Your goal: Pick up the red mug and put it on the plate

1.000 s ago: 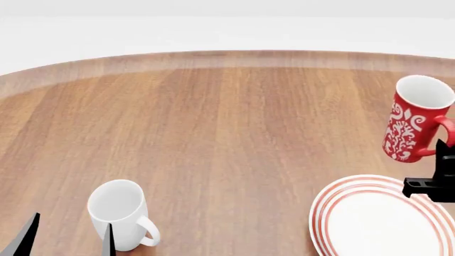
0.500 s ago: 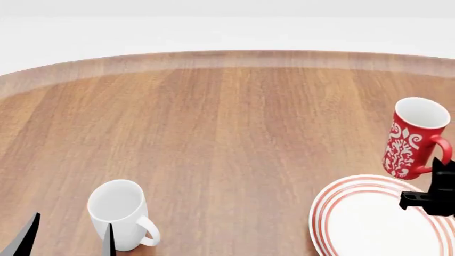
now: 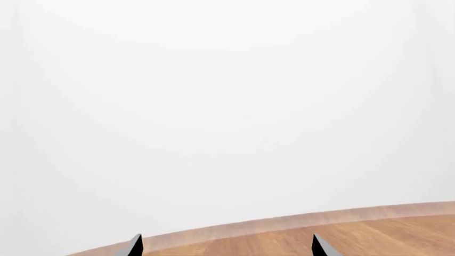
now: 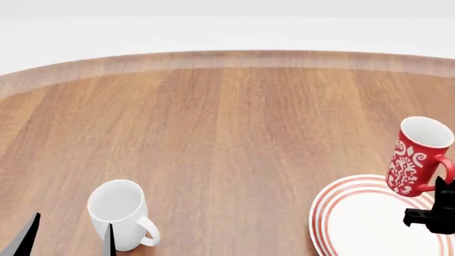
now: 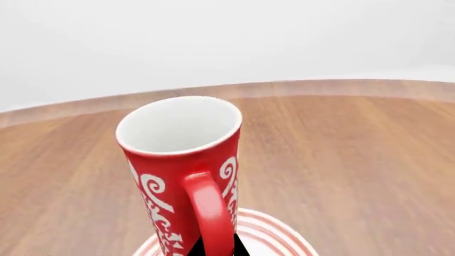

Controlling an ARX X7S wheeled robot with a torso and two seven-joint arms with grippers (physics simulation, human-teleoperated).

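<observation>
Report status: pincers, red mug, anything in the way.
Right pincer shut on red mug handle, mug over the plate rim. Left pincer open, idle beside white mug. Nothing blocking.

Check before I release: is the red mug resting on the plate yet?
Cannot tell. In the head view the red mug overlaps the plate rim; the right wrist view cuts off its base.

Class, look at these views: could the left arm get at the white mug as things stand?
Probably yes: the left gripper hangs open just beside the white mug, with nothing between them.
</observation>
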